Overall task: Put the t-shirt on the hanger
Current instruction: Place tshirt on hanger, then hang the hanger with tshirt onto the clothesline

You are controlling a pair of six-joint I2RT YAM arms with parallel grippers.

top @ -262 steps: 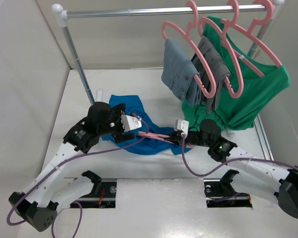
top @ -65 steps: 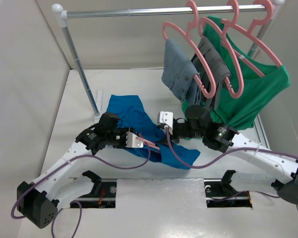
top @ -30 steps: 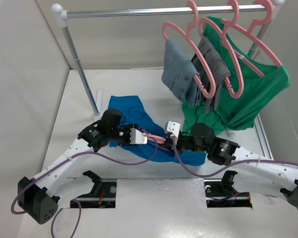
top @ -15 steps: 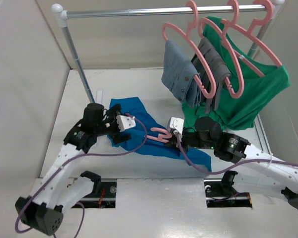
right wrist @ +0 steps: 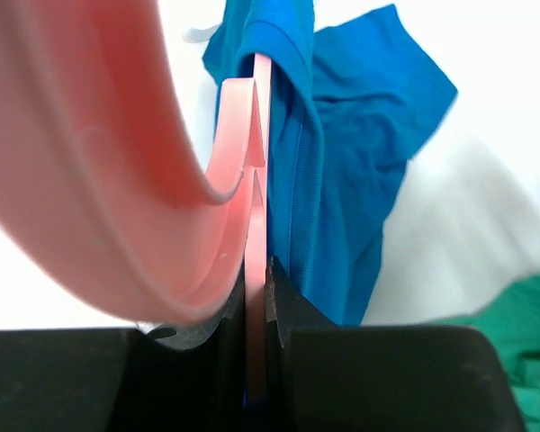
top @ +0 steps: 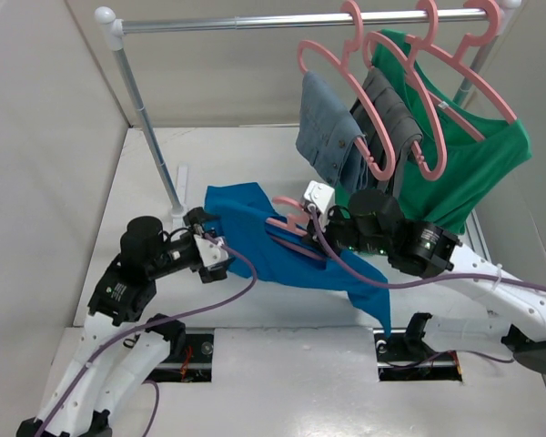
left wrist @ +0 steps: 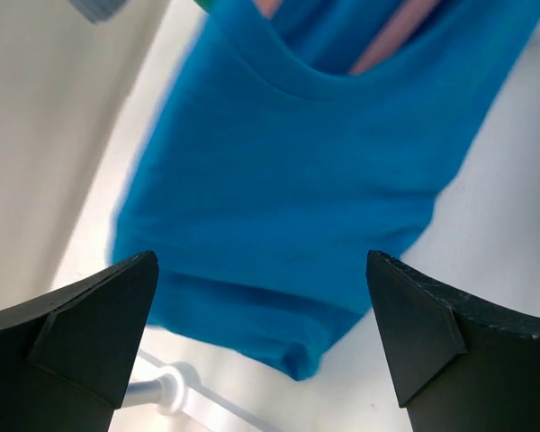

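Note:
The blue t-shirt [top: 255, 238] hangs lifted off the table on the pink hanger [top: 289, 221], one end trailing down to the right. My right gripper [top: 302, 226] is shut on the hanger's thin bar [right wrist: 256, 211], just below the hook; in the right wrist view the t-shirt [right wrist: 342, 153] drapes beside that gripper [right wrist: 256, 281]. My left gripper [top: 211, 253] stands wide open to the left of the shirt, holding nothing. In the left wrist view the t-shirt [left wrist: 288, 171] fills the space ahead of that gripper [left wrist: 261, 263], with a strip of the hanger [left wrist: 382, 40] showing through the collar.
A metal rack rail [top: 255, 22] crosses the back, its pole [top: 150, 127] standing just left of the shirt on a foot [left wrist: 166, 389]. Grey garments [top: 346, 132] and a green shirt [top: 473, 173] hang on pink hangers at the back right.
My left gripper has opened, let go of the shirt and drawn back to the left. My right gripper has raised the hanger, lifting the t-shirt off the table.

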